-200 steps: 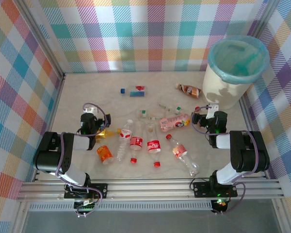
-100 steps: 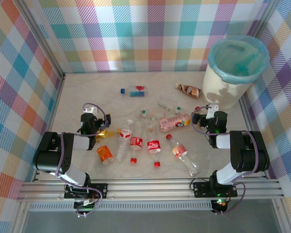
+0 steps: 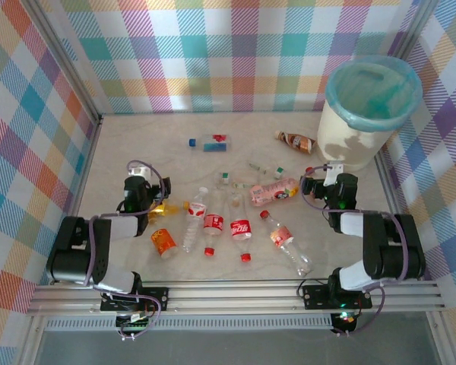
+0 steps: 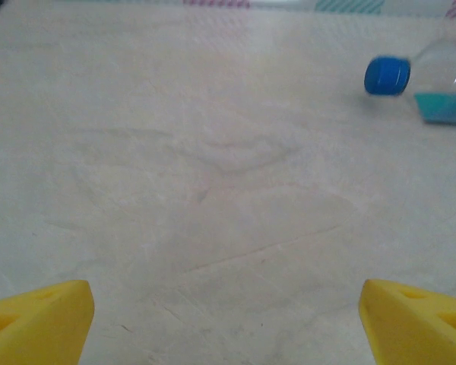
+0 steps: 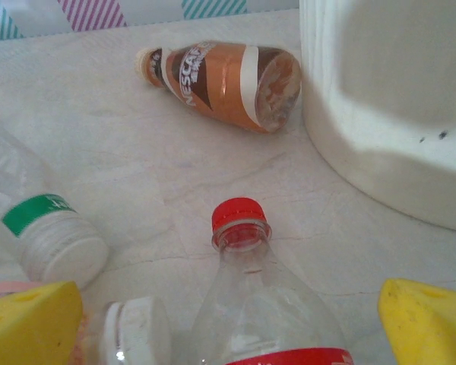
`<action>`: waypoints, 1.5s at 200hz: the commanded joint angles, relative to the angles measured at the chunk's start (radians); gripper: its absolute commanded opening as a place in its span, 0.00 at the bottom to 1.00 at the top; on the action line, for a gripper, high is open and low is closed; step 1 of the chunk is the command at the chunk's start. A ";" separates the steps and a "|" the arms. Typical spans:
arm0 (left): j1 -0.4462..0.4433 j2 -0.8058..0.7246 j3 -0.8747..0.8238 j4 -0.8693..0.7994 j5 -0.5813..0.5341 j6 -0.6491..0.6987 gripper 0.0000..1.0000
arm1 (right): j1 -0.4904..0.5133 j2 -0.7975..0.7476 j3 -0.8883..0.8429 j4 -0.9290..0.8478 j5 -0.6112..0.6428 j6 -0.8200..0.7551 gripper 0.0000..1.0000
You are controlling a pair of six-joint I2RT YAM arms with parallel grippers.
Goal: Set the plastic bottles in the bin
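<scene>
Several plastic bottles lie across the middle of the table, among them red-labelled clear ones (image 3: 213,223), an orange one (image 3: 164,242) and a pink one (image 3: 273,190). The cream bin (image 3: 368,129) with its teal bag stands at the far right. My left gripper (image 4: 226,327) is open over bare table, left of the pile (image 3: 139,179); a blue-capped bottle (image 4: 422,87) lies ahead to its right. My right gripper (image 5: 232,327) is open, and a clear red-capped bottle (image 5: 242,228) lies between its yellow fingers (image 5: 38,323), cap towards the bin wall (image 5: 395,106).
A brown coffee bottle (image 5: 220,84) lies ahead of the right gripper (image 3: 324,178), beside the bin. A green-labelled clear bottle (image 5: 45,228) and a white cap (image 5: 137,331) lie close to its left finger. Checked walls enclose the table on three sides.
Both arms' rear links have shifted slightly. The grippers and the bottles stay where they were.
</scene>
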 commanded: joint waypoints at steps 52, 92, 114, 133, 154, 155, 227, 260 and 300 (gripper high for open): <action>-0.077 -0.491 0.236 -0.730 -0.201 -0.218 0.86 | 0.075 -0.430 0.301 -0.837 -0.067 0.176 0.95; -0.383 -0.580 0.413 -1.203 -0.211 -0.520 0.82 | 0.158 -0.456 0.539 -1.234 -0.185 0.233 0.87; -0.639 -0.557 0.490 -1.372 -0.289 -0.660 0.82 | 0.192 -0.442 0.632 -1.417 -0.249 0.231 0.84; -0.836 -0.486 0.569 -1.472 -0.339 -0.773 0.81 | 0.204 -0.456 0.665 -1.503 -0.303 0.252 0.83; -1.039 -0.347 0.668 -1.494 -0.377 -0.890 0.81 | 0.204 -0.497 0.671 -1.527 -0.293 0.260 0.85; -1.048 -0.339 0.670 -1.493 -0.379 -0.895 0.81 | 0.204 -0.498 0.673 -1.527 -0.291 0.260 0.85; -1.285 0.229 1.003 -1.325 -0.164 -1.159 0.91 | 0.204 -0.489 0.777 -1.552 0.091 0.251 0.99; -1.296 0.366 1.046 -1.206 -0.071 -1.223 0.93 | 0.202 -0.535 0.773 -1.504 0.171 0.239 1.00; -1.295 0.469 1.102 -1.208 -0.086 -1.266 0.98 | 0.203 -0.589 0.742 -1.475 0.155 0.258 1.00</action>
